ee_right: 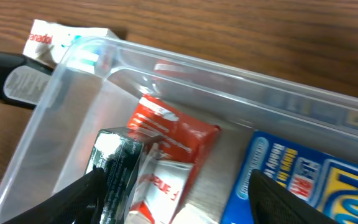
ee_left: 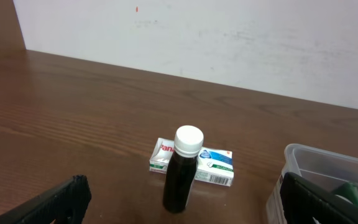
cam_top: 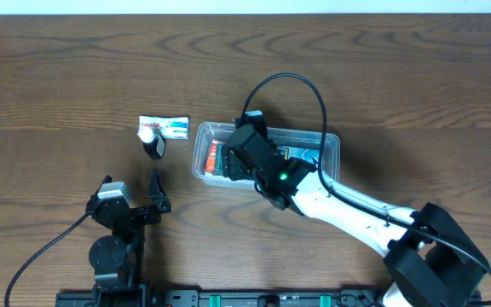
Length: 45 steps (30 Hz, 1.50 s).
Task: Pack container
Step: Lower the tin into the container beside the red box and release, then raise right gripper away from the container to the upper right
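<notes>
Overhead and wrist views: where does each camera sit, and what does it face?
Overhead: above the table, looking down; both arms, right gripper over the container.
Left wrist: low, facing the bottle and white carton; own fingers at bottom corners.
Right wrist: looking into the container at a red packet; own fingers below.
Shared: bottle, white carton, container.
</notes>
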Each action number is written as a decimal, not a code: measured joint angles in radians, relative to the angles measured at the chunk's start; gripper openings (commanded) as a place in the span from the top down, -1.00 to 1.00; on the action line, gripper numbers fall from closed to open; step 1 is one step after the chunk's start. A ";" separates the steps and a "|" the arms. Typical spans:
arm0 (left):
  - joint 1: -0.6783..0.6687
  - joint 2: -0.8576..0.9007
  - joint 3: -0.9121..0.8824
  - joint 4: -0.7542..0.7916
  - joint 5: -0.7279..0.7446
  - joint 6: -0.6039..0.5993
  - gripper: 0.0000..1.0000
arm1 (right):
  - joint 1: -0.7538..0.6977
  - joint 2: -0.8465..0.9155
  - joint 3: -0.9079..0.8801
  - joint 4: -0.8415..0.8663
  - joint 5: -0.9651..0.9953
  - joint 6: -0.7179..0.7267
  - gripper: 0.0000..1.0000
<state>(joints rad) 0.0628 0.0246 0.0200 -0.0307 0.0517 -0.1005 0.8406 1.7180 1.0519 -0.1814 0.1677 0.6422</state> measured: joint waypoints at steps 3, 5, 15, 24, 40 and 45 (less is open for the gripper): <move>0.000 0.000 0.000 0.000 0.000 0.000 -0.96 | -0.002 -0.005 0.000 -0.023 0.006 0.000 -0.40; 0.000 0.000 0.000 0.000 0.000 0.000 -0.96 | -0.002 -0.006 0.000 -0.037 0.007 0.000 -0.40; 0.000 0.000 0.000 0.000 0.000 0.000 -0.96 | -0.002 -0.006 0.000 -0.096 0.007 0.001 -0.39; 0.000 0.000 0.000 0.000 0.000 0.000 -0.96 | -0.009 -0.008 0.001 -0.098 0.014 0.000 -0.54; 0.000 0.000 0.000 0.000 0.000 0.000 -0.96 | -0.517 -0.323 0.195 -0.241 0.109 -0.085 -0.98; 0.000 0.000 0.000 0.000 0.000 0.000 -0.96 | -0.693 -0.275 0.193 -0.294 0.116 -0.085 -0.98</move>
<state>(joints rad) 0.0628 0.0246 0.0200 -0.0303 0.0517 -0.1005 0.1478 1.4425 1.2449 -0.4755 0.2836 0.5575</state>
